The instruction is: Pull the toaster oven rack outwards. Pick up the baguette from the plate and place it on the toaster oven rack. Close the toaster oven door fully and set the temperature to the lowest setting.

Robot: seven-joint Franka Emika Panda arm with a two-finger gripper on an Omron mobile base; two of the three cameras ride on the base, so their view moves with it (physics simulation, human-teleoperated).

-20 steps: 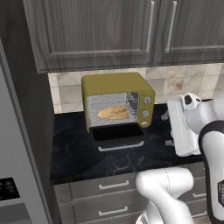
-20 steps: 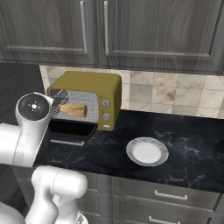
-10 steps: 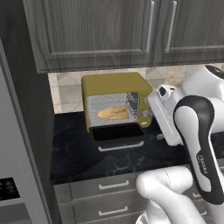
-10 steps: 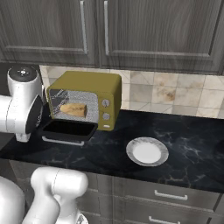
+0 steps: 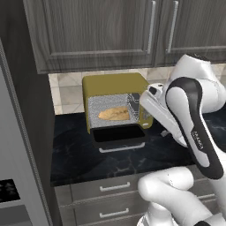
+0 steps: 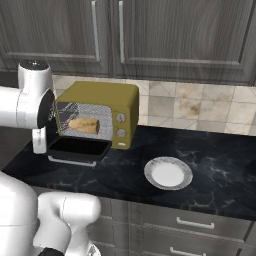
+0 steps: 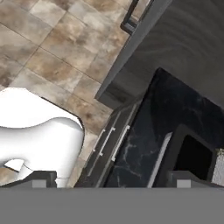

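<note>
The mustard-yellow toaster oven [image 5: 115,84] [image 6: 102,95] stands on the dark counter. Its door [image 5: 118,133] [image 6: 77,148] lies folded down flat, the silver handle [image 5: 118,148] facing forward. The golden baguette [image 5: 114,114] [image 6: 84,125] rests inside on the wire rack [image 5: 112,121]. Right of the oven, the white plate [image 6: 168,173] is bare. My gripper [image 7: 113,178] is open with nothing between its widely spread fingers. It hangs in front of the counter, looking down at the floor, with the door [image 7: 192,157] at the lower right. My forearm [image 5: 163,110] hides part of the oven's right panel in the left base view.
Two silver knobs [image 6: 120,125] sit on the oven's right panel. Dark wall cabinets [image 5: 101,31] hang above. Drawer fronts [image 7: 109,140] run below the counter edge [image 7: 144,127], with tiled floor [image 7: 43,43] beyond. A tall grey appliance [image 5: 17,154] stands at the left.
My arm has swung left from the counter's right side to in front of the oven's right panel. The door has stayed down and the baguette has stayed on the rack.
</note>
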